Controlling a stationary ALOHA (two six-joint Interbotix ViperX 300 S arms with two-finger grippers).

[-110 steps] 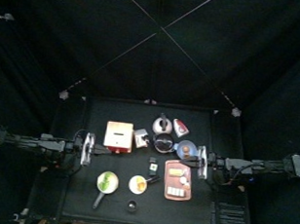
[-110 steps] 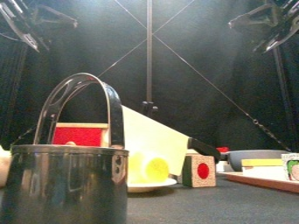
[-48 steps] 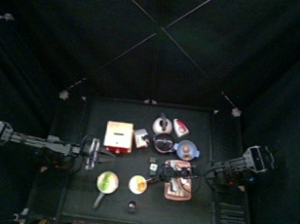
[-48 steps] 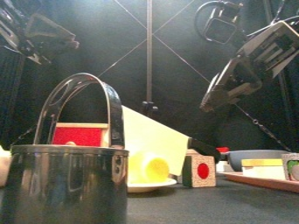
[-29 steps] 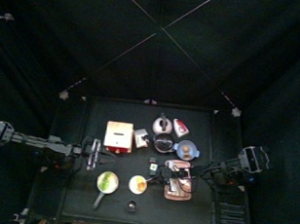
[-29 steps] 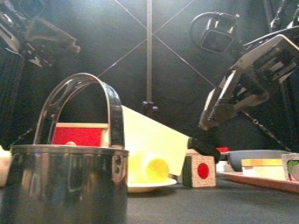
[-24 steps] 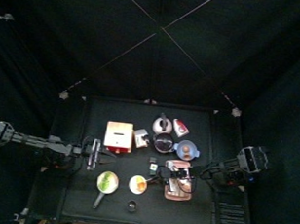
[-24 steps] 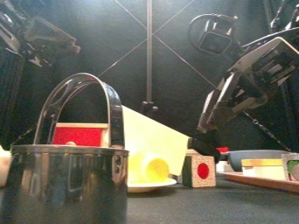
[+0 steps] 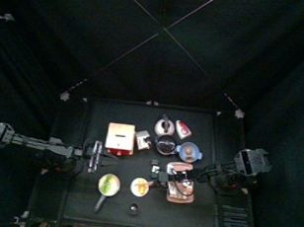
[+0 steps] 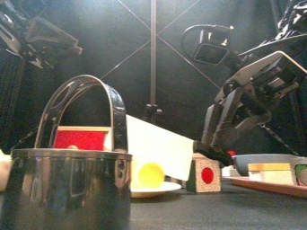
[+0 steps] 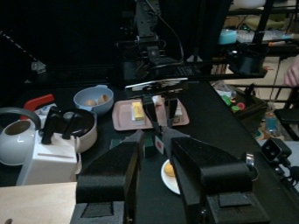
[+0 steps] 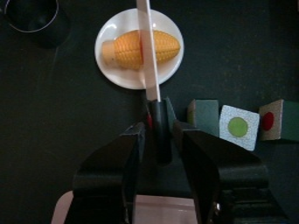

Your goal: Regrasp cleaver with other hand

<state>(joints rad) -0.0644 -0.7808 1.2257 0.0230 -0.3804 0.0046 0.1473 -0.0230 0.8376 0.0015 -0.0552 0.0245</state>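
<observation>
Roughly halfway, by the look of it. Right hand clamped on the cleaver handle, blade hanging over the plate with the yellow corn cob. Left hand nearly closed, empty, well apart. Handover not yet done.

Black pen, small table in the mid.
Black curtains all round; 2 cords cross overhead. Black table below. Light haze glows behind, seen from front view.
</observation>
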